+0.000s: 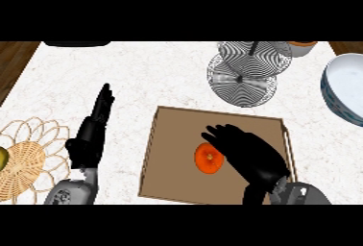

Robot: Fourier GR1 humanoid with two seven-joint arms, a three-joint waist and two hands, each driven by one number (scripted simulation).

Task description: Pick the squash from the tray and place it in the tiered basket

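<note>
White marbled desk (142, 72) with wood floor showing at the upper corners. A brown tray (170, 144) lies at centre; the orange squash (208, 158) rests on it, beside the right hand (248, 153), whose relaxed fingers sit just at its 1 o'clock side without closing round it. The striped tiered basket (248, 72) stands at 12 o'clock from the tray. A bowl (344, 91) is cut off at 2 o'clock, a woven mat (28, 158) at 9 o'clock. The left hand (92, 129) rests open, fingers straight.

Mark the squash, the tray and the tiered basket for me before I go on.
squash (208, 159): head view, on its orange top, left of the right hand.
tray (172, 144): head view, on the bare brown floor left of the squash.
tiered basket (241, 89): head view, on the lower striped tier.
</note>
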